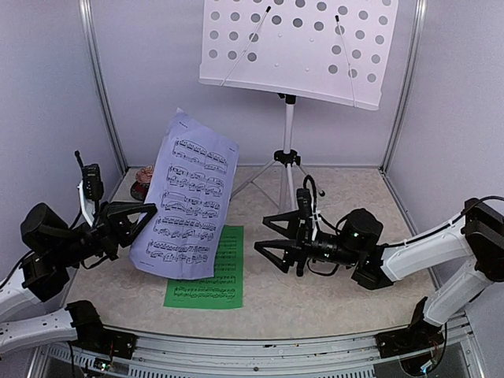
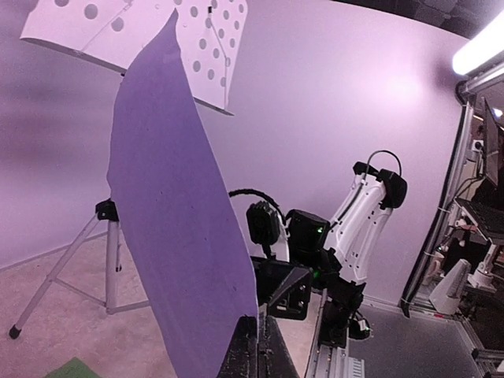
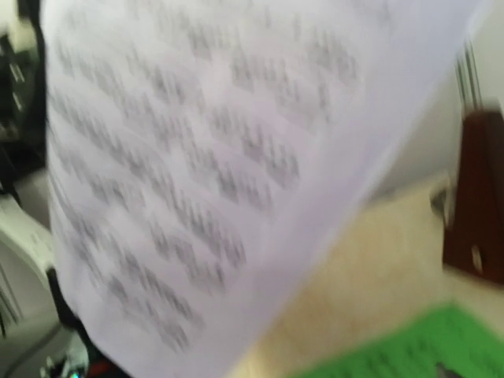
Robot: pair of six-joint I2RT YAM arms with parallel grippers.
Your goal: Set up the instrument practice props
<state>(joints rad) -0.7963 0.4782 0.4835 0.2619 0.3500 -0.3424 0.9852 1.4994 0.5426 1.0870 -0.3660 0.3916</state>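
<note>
The silver tripod music stand (image 1: pixel 276 76) stands at the back of the beige tabletop (image 1: pixel 346 299), its perforated white desk tilted; the pale lavender sheet (image 1: pixel 187 206), printed with staves, hangs upright in the air left of the stand, its lower left edge pinched in the closed left jaws; the green sheet (image 1: pixel 213 279) lies flat beneath it; the brown metronome (image 3: pixel 476 197) sits behind, at the back left; the right jaws gape wide and empty, near the lavender sheet's right edge.

Notation on lavender sheet (image 1: pixel 189 197) and green sheet (image 1: pixel 209 291); small print too in the lavender sheet's margin.
</note>
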